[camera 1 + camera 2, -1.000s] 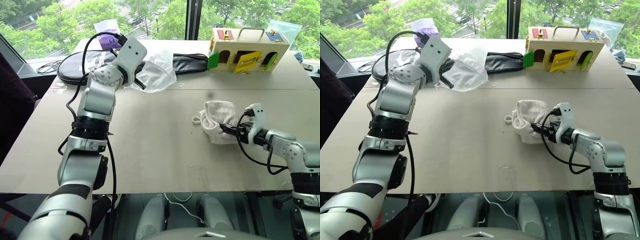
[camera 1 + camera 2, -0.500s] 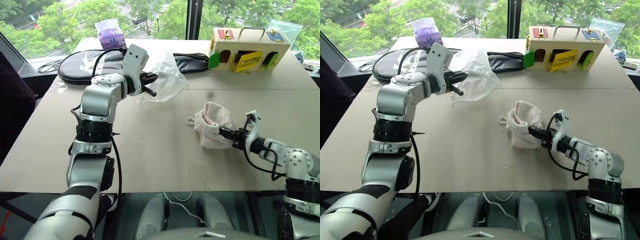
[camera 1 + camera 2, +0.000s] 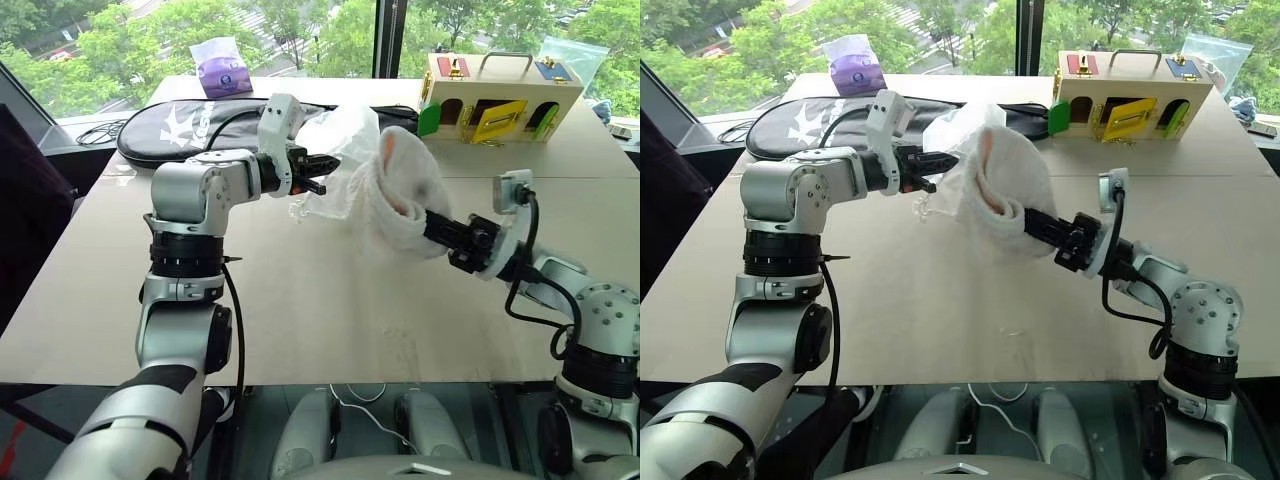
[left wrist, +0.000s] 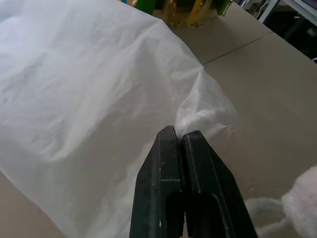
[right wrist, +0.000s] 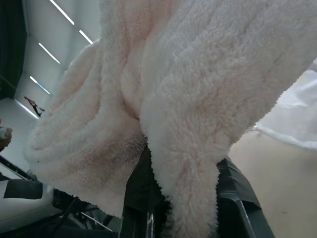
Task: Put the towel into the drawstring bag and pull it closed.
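My right gripper [image 3: 428, 222] is shut on the towel [image 3: 400, 195], an off-white fluffy cloth held up above the table. The towel droops over the gripper's fingers in the right wrist view, towel [image 5: 173, 89]. It hangs right against the drawstring bag [image 3: 340, 150], a thin translucent white sack. My left gripper [image 3: 940, 162] holds the bag in the air, shut on a pinch of its fabric. In the left wrist view the closed fingertips [image 4: 171, 136] nip a fold of the bag [image 4: 89, 89]. The bag's mouth and cords are hard to make out.
A long black racket cover [image 3: 180, 125] lies across the back of the grey table [image 3: 300, 310], with a purple-printed packet [image 3: 222, 68] behind it. A wooden box [image 3: 497, 98] with coloured doors stands at the back right, a clear plastic bag [image 3: 567, 55] beyond it.
My right gripper closed on the towel and lifted it off the table, up and left to the bag. My left gripper rolled and carried the bag rightward toward the towel.
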You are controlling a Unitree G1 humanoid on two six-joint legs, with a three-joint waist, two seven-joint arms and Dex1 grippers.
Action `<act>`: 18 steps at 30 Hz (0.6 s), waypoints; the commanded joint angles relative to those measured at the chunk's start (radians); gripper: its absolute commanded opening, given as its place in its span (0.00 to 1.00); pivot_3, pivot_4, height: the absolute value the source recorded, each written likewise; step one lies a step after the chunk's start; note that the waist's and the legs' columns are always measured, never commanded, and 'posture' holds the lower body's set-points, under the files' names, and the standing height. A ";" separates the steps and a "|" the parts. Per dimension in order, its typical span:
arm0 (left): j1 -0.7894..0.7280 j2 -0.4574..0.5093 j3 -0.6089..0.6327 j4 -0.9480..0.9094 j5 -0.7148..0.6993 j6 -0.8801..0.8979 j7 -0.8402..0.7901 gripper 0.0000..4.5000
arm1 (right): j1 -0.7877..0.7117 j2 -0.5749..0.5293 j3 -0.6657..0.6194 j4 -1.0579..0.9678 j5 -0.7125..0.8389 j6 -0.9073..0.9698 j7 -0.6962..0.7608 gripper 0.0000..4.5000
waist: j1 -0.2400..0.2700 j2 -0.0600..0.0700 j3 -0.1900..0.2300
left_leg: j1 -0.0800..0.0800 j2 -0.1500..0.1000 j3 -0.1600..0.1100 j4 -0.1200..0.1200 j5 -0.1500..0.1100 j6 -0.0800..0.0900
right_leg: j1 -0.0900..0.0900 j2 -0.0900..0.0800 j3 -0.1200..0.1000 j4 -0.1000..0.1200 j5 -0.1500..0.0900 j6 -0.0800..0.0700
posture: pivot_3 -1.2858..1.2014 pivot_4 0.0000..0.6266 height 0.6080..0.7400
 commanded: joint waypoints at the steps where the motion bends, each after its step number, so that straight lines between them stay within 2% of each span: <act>1: -0.069 -0.001 0.050 -0.036 -0.059 0.072 0.021 0.00 | 0.012 -0.038 0.122 0.030 -0.225 -0.201 0.058 0.01 | 0.001 0.000 0.000 | 0.000 0.000 0.000 0.000 0.000 0.000 | 0.000 0.000 0.000 0.000 0.000 0.000 | 0.52 0.24 1.00; 8: -0.114 -0.008 0.102 -0.042 -0.138 0.193 0.058 0.00 | 0.036 -0.063 0.259 0.074 -0.475 -0.447 0.122 0.01 | -0.002 0.000 0.001 | 0.000 -0.001 0.000 0.000 0.000 -0.001 | 0.000 0.000 0.000 0.000 0.000 0.000 | 0.52 0.24 1.00; 18: -0.087 -0.002 0.060 -0.081 -0.155 0.225 0.082 0.00 | 0.013 -0.086 0.396 0.122 -0.717 -0.593 0.133 0.01 | -0.001 0.000 0.001 | 0.000 -0.001 0.000 0.000 0.002 -0.004 | -0.001 -0.001 0.000 0.000 0.000 0.000 | 0.52 0.24 1.00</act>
